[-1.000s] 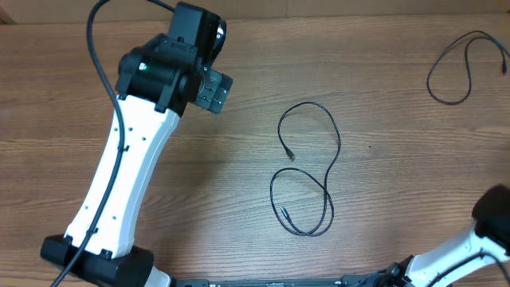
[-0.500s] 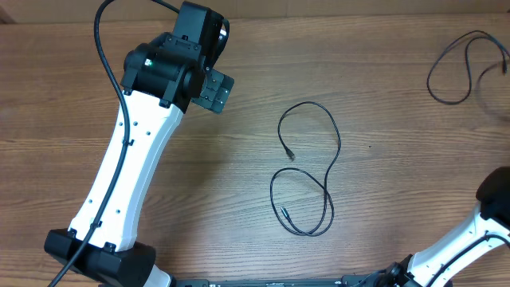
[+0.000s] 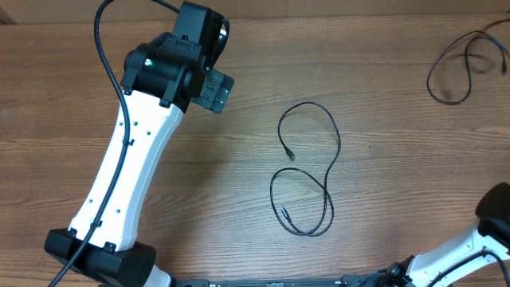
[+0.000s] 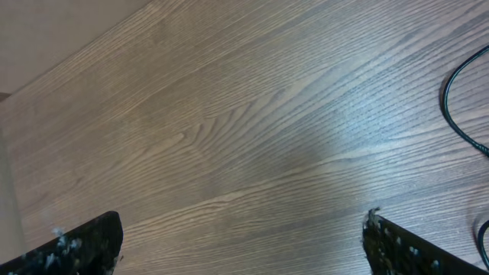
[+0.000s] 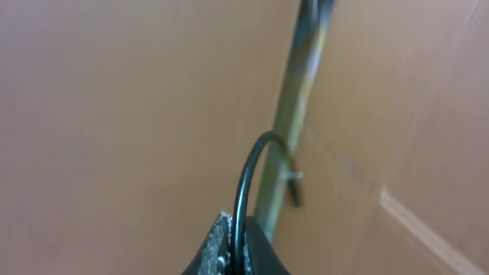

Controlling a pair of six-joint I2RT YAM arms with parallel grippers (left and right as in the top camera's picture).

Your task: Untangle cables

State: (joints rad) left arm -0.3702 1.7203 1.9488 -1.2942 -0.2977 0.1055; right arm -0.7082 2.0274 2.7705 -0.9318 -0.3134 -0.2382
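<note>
Wood-grain table (image 3: 239, 199) shows bare beneath the left gripper (image 4: 244, 244) at the far left, its jaws wide apart and holding nothing. To its right, mid-table, the looped cable (image 3: 339, 142) lies in a loose figure-eight with both plugs free. The left gripper would best pinch it near a plug end, not at the crossing, and draw outward. At the far right the second cable (image 3: 430, 78) is blurred, pinched in the closed right gripper (image 5: 235, 246). It should be kept well apart from the first.

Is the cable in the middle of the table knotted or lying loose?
Loose: the cable lies flat in two open loops, no tight knot visible, both plugs free.
</note>
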